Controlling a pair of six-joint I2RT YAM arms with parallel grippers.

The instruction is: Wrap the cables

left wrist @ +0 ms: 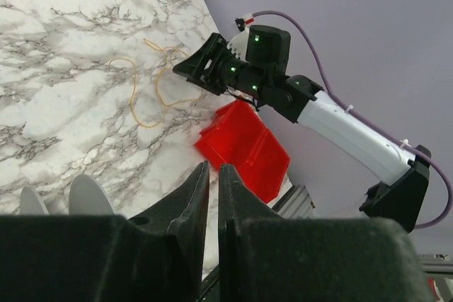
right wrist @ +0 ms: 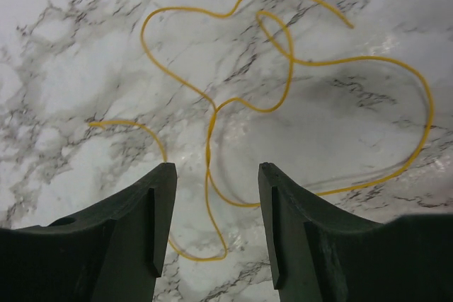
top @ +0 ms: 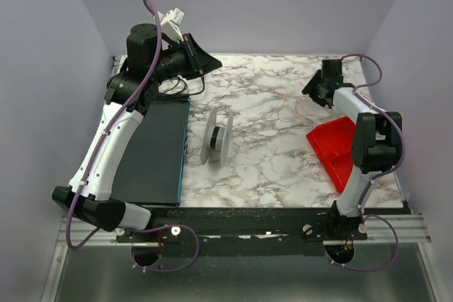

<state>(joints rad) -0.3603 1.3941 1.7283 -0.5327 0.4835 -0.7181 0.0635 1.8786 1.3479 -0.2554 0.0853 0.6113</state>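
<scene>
A thread-thin yellow wire (right wrist: 209, 139) lies in loose, crossing loops flat on the marble table (top: 269, 167), toward its far right and beside the red bin (top: 336, 146). The right gripper (right wrist: 216, 175) hangs directly over it with its jaws about half open and nothing between them; one strand runs through the gap on the surface below. Because the wire is so fine and lies flush with the stone, the closing fingers (right wrist: 159, 203) could pass over it, or pinch it so lightly that it slides out on the lift. Several strands cross just ahead of the fingertips, so a grasp there may gather more than one and pull the loops into a knot. A descent too deep would likely scrape the tips on the tabletop. The spool (top: 217, 138) stands on edge near the middle of the table, well apart from the wire, and a limp length dragged toward it might snag on the bin or tip the spool. At the far left, the left gripper (left wrist: 214, 167) is raised, its fingers all but closed with only a slit between them and nothing held, so it is in no position to steady either.
</scene>
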